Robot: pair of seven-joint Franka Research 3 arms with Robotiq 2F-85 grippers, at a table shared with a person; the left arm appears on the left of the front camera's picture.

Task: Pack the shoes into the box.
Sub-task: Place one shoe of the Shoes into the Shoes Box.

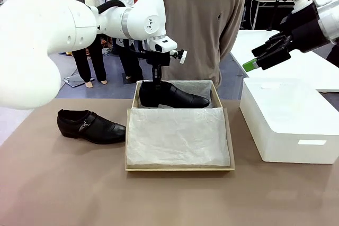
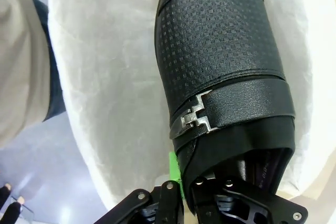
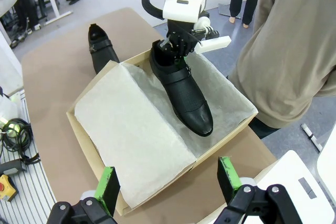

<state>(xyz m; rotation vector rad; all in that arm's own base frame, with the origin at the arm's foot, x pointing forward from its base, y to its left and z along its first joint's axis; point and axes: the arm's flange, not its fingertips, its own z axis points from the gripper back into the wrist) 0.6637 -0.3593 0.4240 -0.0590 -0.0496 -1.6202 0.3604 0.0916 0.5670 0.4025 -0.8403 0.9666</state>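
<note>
One black shoe (image 1: 177, 95) is being lowered into the far part of the brown box (image 1: 180, 168), above white tissue paper (image 1: 177, 136), toe pointing right. My left gripper (image 1: 157, 81) is shut on its heel rim from above. The left wrist view has the shoe (image 2: 220, 61), with its silver buckle, running up from the left gripper (image 2: 184, 184). The other shoe (image 1: 90, 125) rests on the table left of the box. My right gripper (image 1: 255, 61) hangs open and high at the right. Its view looks down past the right gripper (image 3: 168, 179) on the box (image 3: 84, 145) and both shoes (image 3: 184, 90).
A larger white box (image 1: 288, 130) stands at the table's right side. A person in a beige top (image 1: 198, 19) stands right behind the brown box at the far edge. The brown tabletop (image 1: 79, 183) in front lies bare.
</note>
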